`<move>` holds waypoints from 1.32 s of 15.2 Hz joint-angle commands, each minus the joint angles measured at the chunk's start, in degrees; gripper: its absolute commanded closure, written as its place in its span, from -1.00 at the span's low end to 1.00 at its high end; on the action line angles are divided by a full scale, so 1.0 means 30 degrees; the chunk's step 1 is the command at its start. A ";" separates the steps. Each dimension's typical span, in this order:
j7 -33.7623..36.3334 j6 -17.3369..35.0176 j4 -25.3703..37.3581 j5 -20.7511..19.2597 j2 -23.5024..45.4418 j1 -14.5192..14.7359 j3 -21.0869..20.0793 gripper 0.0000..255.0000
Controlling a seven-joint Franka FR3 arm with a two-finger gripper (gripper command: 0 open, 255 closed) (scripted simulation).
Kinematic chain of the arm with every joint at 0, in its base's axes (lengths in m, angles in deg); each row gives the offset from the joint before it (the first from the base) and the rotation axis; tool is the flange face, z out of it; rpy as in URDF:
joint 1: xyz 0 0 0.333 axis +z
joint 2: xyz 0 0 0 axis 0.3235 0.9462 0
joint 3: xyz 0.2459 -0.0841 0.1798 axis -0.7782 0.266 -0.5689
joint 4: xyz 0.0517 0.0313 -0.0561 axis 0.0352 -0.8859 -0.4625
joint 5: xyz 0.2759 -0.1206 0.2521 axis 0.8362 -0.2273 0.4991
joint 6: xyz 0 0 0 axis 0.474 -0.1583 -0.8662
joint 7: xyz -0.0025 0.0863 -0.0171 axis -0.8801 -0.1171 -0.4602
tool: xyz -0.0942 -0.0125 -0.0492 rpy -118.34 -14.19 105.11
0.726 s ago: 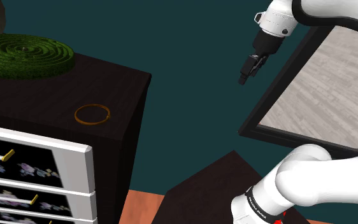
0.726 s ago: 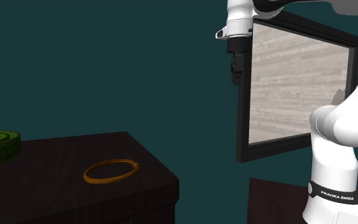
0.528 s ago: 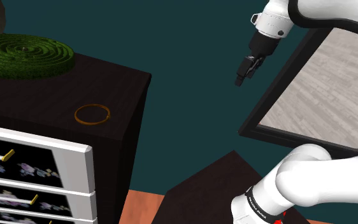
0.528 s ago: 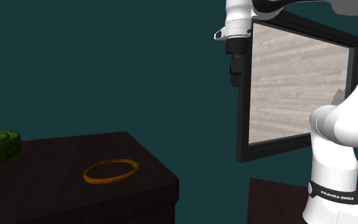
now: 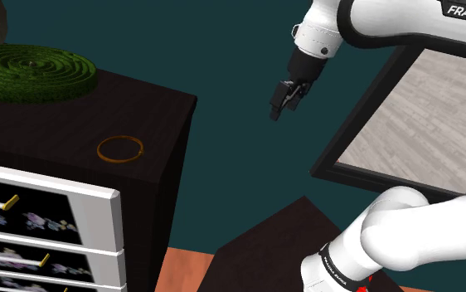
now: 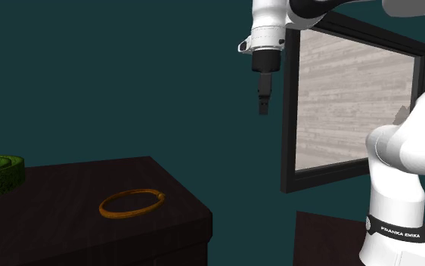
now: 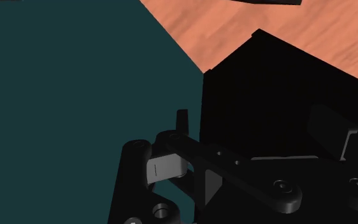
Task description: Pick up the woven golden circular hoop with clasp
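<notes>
**Gripper in mid-air, hoop on the cabinet top**

The golden hoop lies flat on the dark cabinet top, near the corner toward the shoulder view's right. Its weave is too fine for you to make out. The gripper hangs before the teal wall, beyond the cabinet's edge, higher than the top and well apart from the hoop. You cannot tell whether it is apart or together: in the second exterior view it shows as one narrow black strip, and in the wrist view its black parts merge with a black block behind them.

A green disc of concentric ridges sits at the cabinet's far end, cut off by the shoulder view's left edge. White-edged drawer fronts with gold handles are cut off by the shoulder view's left and bottom edges, and what they hold is hidden from you. A framed wood-grain panel is cut off at the right edge and partly covered by the white arm.
</notes>
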 commanded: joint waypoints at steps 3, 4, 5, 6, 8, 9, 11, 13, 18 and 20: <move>0.1502 0.1366 0.0329 0.0912 0.1486 0.0370 -0.1234 -1.00; 0.1872 0.1693 0.0473 0.1095 0.1897 0.0452 -0.1544 -1.00; 0.2242 0.2018 0.0638 0.1260 0.2324 0.0531 -0.1853 -1.00; 0.2614 0.2341 0.0825 0.1405 0.2767 0.0605 -0.2161 -1.00; 0.3357 0.2977 0.1262 0.1640 0.3696 0.0722 -0.2788 -1.00; 0.3733 0.3289 0.1513 0.1724 0.4184 0.0775 -0.3100 -1.00; 0.4496 0.3894 0.2077 0.1819 0.5201 0.0861 -0.3725 -1.00; 0.5283 0.4470 0.2726 0.1805 0.6277 0.0936 -0.4344 -1.00; 0.7396 0.5730 0.4727 0.1227 0.9228 0.1137 -0.5832 -1.00; 0.8310 0.6135 0.5685 0.0756 1.0518 0.1270 -0.6371 -1.00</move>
